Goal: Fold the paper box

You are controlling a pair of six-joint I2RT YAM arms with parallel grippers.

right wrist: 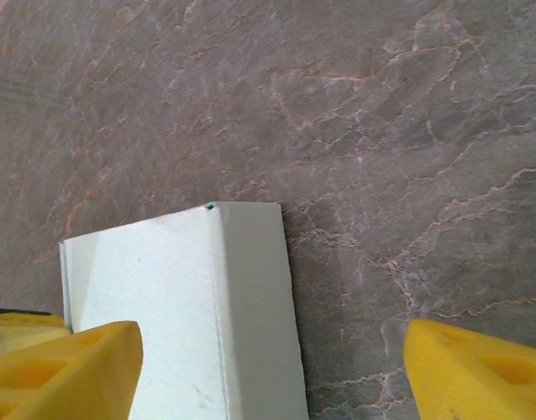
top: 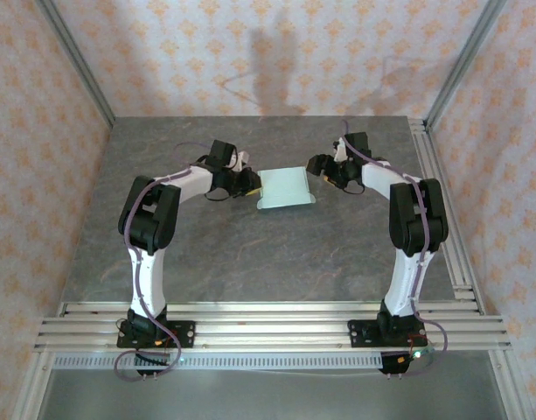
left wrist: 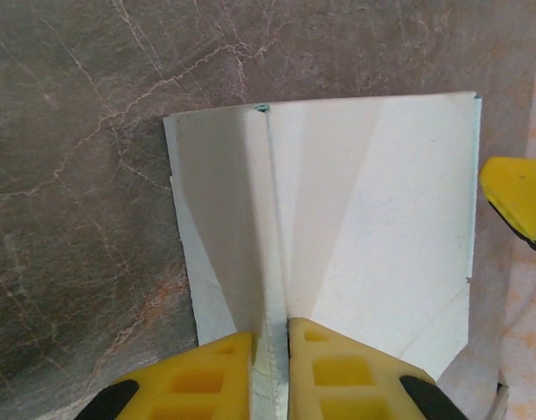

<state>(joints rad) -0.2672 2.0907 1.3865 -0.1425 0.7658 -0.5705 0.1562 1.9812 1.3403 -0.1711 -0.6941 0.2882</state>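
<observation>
Left gripper (left wrist: 269,372): nearly closed, pinching a raised crease of the paper box (left wrist: 372,219). Right gripper (right wrist: 268,372): jaws wide, gripping nothing, beside the opposite edge. Count: one paper box, mid-table (top: 250,262), between two grippers.

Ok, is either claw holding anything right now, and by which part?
The left claw pinches the pale mint-green card box by its raised crease, at the box's edge. The right claw is open, holding nothing.

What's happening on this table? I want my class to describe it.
Two robot arms are folding a pale green paper box on the grey table. The left gripper pinches a raised crease at one end. The right gripper is open at the opposite end, holding nothing.
</observation>
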